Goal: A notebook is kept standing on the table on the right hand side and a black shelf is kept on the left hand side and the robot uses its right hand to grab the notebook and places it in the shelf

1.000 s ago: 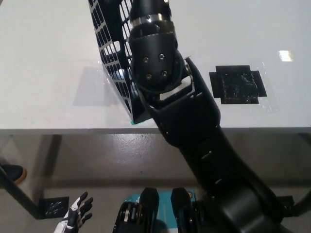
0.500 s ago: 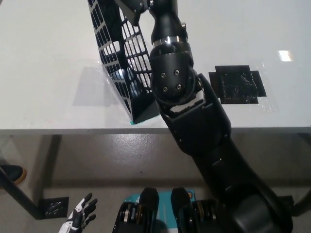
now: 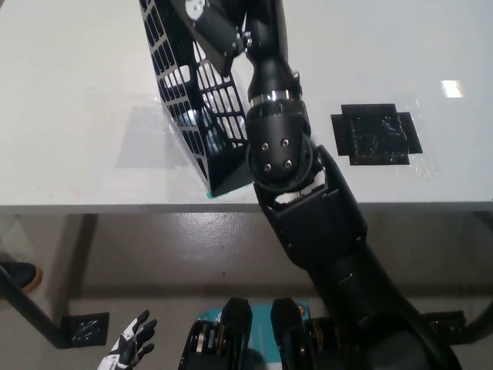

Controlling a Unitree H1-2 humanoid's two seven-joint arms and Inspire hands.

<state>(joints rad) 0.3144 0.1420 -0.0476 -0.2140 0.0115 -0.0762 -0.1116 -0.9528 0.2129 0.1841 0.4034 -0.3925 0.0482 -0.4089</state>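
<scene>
bright overhead light is washing the white table, glaring in a spot at right; the shelf is casting a soft grey shadow leftward, and the floor below is lying dimmer.

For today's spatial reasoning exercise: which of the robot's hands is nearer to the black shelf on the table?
Right. The black right hand is up at the black shelf, over its top; the white left hand hangs low, below the table edge.
</scene>
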